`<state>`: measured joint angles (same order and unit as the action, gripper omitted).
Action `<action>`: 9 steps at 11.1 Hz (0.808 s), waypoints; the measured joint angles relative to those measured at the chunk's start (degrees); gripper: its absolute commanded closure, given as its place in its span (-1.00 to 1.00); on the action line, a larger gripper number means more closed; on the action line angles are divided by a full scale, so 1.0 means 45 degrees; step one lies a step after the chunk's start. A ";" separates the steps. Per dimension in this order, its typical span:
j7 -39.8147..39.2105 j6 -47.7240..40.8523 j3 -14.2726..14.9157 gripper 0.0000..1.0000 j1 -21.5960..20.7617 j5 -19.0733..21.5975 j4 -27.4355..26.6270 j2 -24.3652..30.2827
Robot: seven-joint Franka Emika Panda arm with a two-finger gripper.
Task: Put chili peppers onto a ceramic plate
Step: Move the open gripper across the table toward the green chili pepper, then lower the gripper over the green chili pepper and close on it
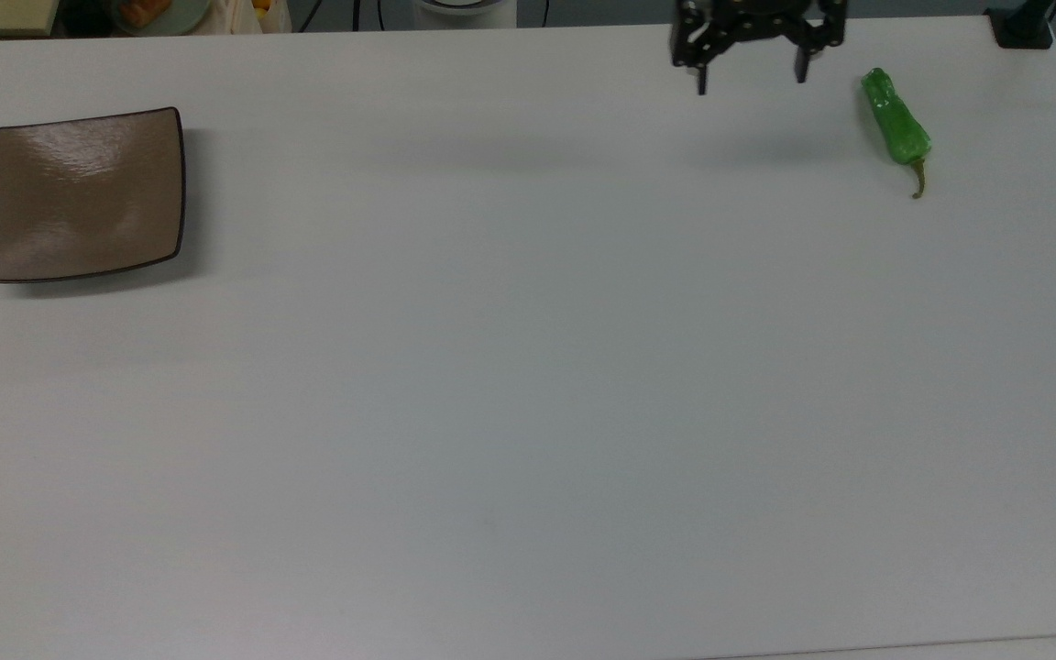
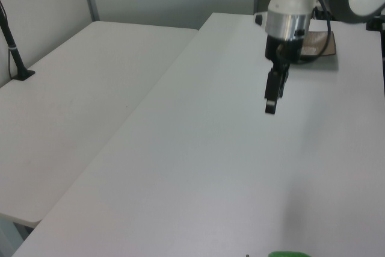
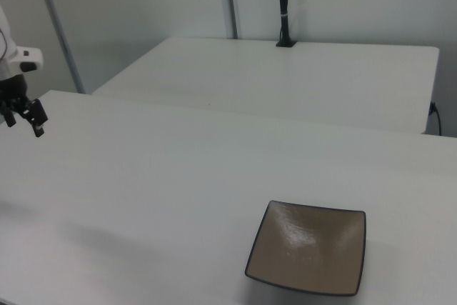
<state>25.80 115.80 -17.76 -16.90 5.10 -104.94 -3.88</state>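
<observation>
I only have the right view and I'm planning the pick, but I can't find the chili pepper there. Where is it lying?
Observer: In the top view the chili pepper lies on the white table near the upper right corner, far from the ceramic plate at the top view's left.
Operator: Is the claw over it?
Observer: No. The claw hangs just to the top view's left of the pepper, apart from it.
Operator: Which way does the stem point?
Observer: The stem points toward the top view's bottom edge.
</observation>
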 measured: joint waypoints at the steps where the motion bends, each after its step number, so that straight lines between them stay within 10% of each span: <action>1: 0.0212 0.0230 -0.0008 -1.00 -0.0372 0.0002 -0.0002 -0.0189; 9: 0.1169 0.1777 -0.0938 -1.00 -0.2041 0.0275 -0.0046 -0.1447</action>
<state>31.06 123.80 -21.98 -26.09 6.34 -105.15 -10.39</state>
